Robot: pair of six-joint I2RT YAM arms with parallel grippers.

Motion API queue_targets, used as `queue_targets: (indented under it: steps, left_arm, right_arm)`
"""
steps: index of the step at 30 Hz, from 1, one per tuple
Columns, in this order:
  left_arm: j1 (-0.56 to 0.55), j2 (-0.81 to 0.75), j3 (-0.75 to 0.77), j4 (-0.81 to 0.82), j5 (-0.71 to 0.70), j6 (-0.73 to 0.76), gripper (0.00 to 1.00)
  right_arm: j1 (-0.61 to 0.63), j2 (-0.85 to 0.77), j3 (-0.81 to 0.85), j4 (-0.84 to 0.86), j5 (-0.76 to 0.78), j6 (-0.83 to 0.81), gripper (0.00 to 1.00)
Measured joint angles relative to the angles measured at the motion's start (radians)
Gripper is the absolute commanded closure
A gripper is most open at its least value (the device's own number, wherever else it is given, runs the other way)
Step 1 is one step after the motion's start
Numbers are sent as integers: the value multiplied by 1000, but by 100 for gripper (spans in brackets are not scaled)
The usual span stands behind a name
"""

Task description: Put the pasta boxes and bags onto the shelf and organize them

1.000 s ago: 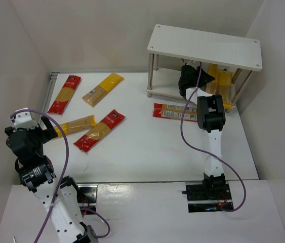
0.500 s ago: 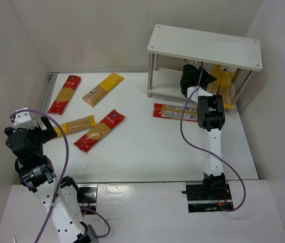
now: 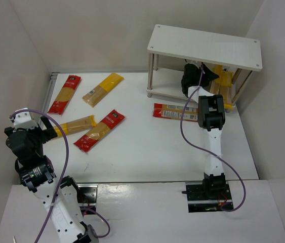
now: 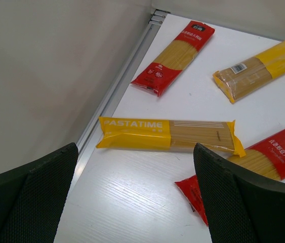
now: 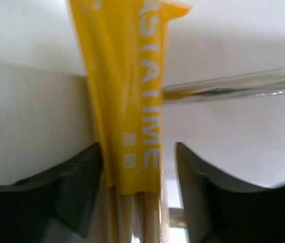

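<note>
The white two-tier shelf [image 3: 205,46] stands at the back right. My right gripper [image 3: 203,76] reaches under its top board to a yellow pasta pack [image 3: 224,86] on the lower tier. In the right wrist view that yellow pack [image 5: 127,101] stands between the parted jaws of the right gripper [image 5: 138,152], with a gap on its right side. A red labelled pack [image 3: 170,112] lies in front of the shelf. On the left lie two red packs [image 3: 65,93] [image 3: 99,130] and two yellow ones [image 3: 103,89] [image 3: 76,124]. My left gripper [image 4: 134,202] hovers open over the table near the PASTATIME pack [image 4: 167,135].
A metal rail [image 4: 117,93] runs along the table's left edge by the wall. White walls close in the table on the left, back and right. A thin shelf leg [image 5: 233,86] crosses the right wrist view.
The right jaws have parted from the yellow pack on the lower tier, and the right wrist has crept slightly to the right. The left arm has not moved.
</note>
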Motion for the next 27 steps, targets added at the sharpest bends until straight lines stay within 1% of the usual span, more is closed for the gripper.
queue_targets:
  steps: [3,5,7,13,17,21,27]
  left_arm:
    - [0,0,0,0,0,0,0]
    - [0,0,0,0,0,0,0]
    - [0,0,0,0,0,0,0]
    - [0,0,0,0,0,0,0]
    - [0,0,0,0,0,0,0]
    - [1,0,0,0,0,0,0]
    - [1,0,0,0,0,0,0]
  right_arm:
    - [-3,0,11,13,-10,-14,22]
    - [-4,-2,10,28,-20,-22,17]
    - [-6,-12,0,40,-37,-29,16]
    - [2,-98,-147,86,-95,-31,15]
    - [31,-171,-246,50,-122,1,15]
    - [100,-264,-360,-2,-156,57,14]
    - [255,-430,-489,-163,-209,183,14]
